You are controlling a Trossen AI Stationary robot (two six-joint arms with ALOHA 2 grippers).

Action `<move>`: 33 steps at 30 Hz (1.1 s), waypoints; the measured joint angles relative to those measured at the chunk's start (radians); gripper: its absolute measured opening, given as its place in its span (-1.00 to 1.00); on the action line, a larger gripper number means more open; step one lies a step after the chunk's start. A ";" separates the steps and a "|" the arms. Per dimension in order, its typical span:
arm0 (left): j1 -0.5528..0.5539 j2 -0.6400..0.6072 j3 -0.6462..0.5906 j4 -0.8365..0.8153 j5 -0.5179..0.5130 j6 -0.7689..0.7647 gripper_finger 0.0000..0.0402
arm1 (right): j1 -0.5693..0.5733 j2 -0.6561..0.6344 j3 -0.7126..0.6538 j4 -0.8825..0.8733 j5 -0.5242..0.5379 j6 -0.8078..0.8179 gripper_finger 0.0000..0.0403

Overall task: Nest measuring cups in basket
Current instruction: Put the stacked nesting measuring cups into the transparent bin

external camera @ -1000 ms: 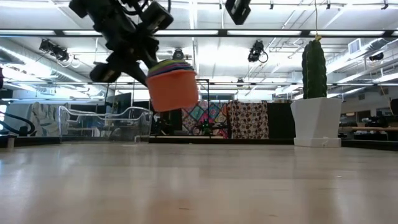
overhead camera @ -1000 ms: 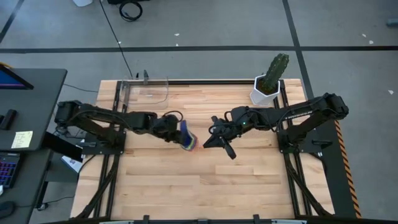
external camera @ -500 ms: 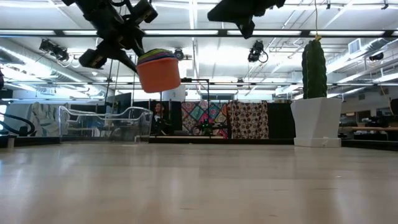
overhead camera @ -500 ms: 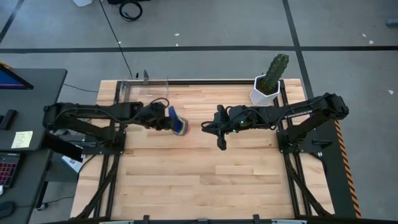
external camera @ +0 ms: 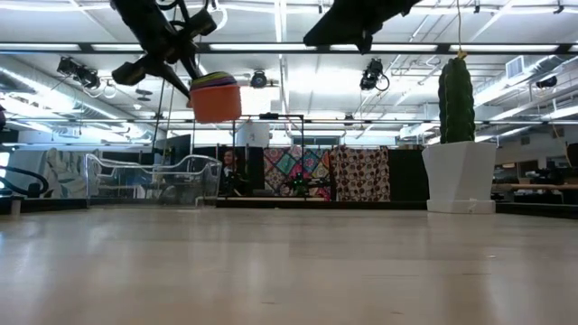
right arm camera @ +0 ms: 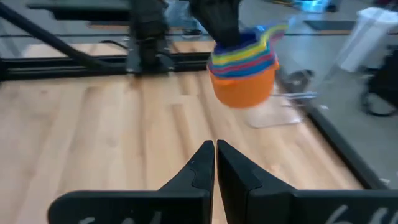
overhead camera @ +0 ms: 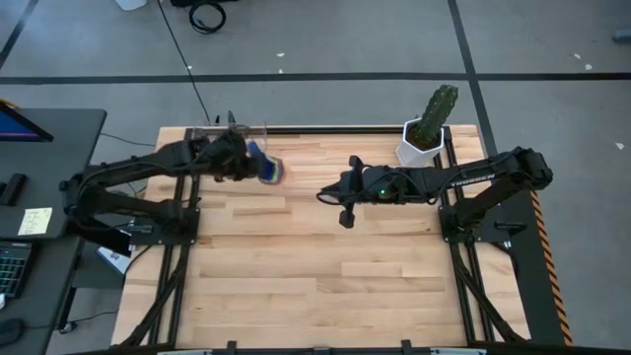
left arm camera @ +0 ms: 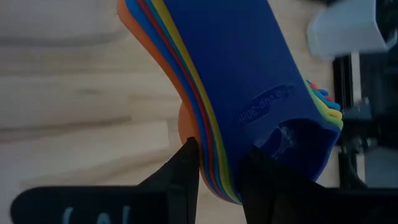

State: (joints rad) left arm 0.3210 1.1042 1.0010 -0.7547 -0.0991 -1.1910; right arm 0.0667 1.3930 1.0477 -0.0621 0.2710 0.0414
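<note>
The measuring cups are nested in one stack, orange outermost, blue handles uppermost. My left gripper is shut on the stack and carries it in the air at the table's far left, just beside the basket. In the low view the left gripper comes down from the upper left. The basket is a clear bin standing in the far-left corner. My right gripper hovers shut over the table's middle, touching nothing, with the stack ahead of it. My left gripper pinches the stacked flat handles near their free ends between its two fingers, several layers together. The fingers slant down from the table's left side. The stack is lifted clear of the table, close to upright, hanging just beyond the fingertips.
A white pot with a green cactus stands at the far right. Black frame rails run along the table's far edge and sides. Bare wood lies across the near half.
My left gripper has carried the stack from the table's middle toward the far-left corner, next to the basket, keeping it in the air and shut on the handles. My right gripper has stayed near the middle and turned clearly.
</note>
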 joint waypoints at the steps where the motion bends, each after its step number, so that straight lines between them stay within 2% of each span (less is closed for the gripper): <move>1: 0.018 0.000 0.012 -0.015 -0.007 0.006 -0.57 | 0.000 0.000 0.000 -0.003 0.022 -0.005 -0.89; 5: 0.083 0.000 0.065 -0.074 -0.039 0.024 -0.57 | -0.005 0.000 0.000 -0.006 0.075 -0.023 -0.89; 18: 0.284 0.001 0.112 -0.225 -0.058 0.026 -0.57 | -0.011 0.000 0.000 -0.001 0.076 -0.045 -0.89; 29: 0.491 0.001 0.106 -0.224 -0.062 0.018 -0.57 | -0.011 0.000 0.000 0.000 0.076 -0.077 -0.89; 33: 0.560 0.002 0.105 -0.222 -0.012 0.017 -0.57 | -0.011 0.000 0.000 0.002 0.087 -0.117 -0.89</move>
State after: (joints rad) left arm 0.8814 1.1058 1.1065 -0.9770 -0.1111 -1.1740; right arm 0.0555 1.3933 1.0473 -0.0605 0.3585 -0.0760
